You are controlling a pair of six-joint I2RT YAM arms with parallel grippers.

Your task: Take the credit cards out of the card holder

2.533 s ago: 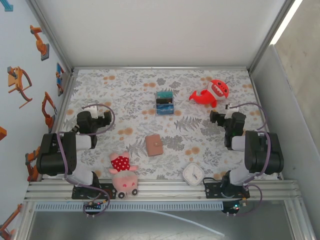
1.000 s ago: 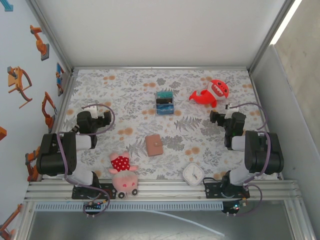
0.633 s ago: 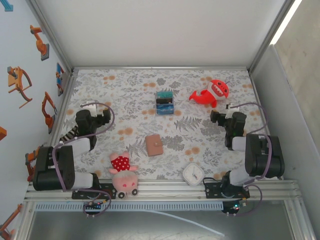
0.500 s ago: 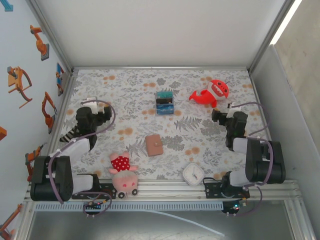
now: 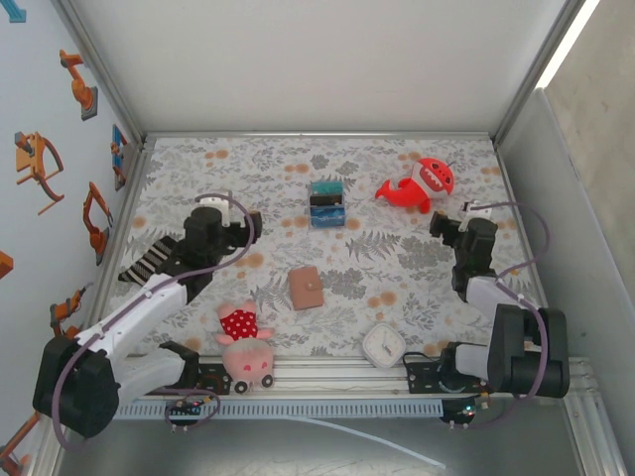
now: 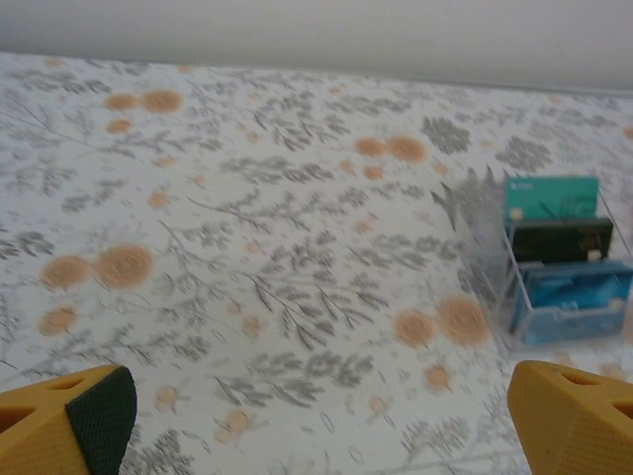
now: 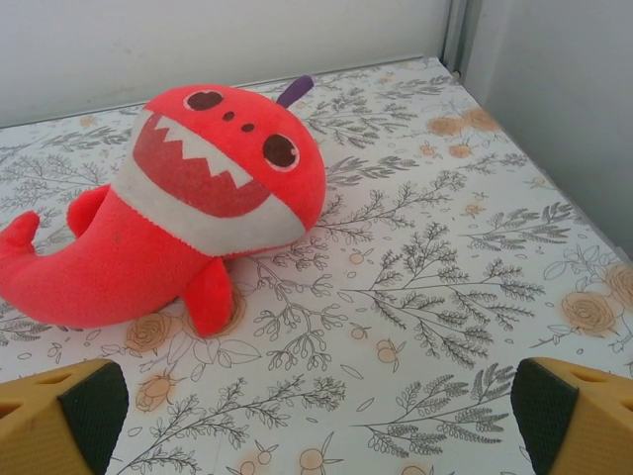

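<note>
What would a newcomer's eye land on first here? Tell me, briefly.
First the red shark, a plush with a white-toothed grin, lying at the far right of the flowered table. Next the pink pig at the near edge, left of centre. Then the small brown card holder, lying shut in the middle.

Seemingly open table [image 5: 268, 198] around card holder [image 5: 306, 288]; pig [image 5: 245, 349] nearby

Red shark plush [image 5: 422, 184], striped box [image 5: 326, 202], pink pig toy [image 5: 243, 347] and white clock [image 5: 381, 345] sit on floral cloth [image 5: 248, 169].
</note>
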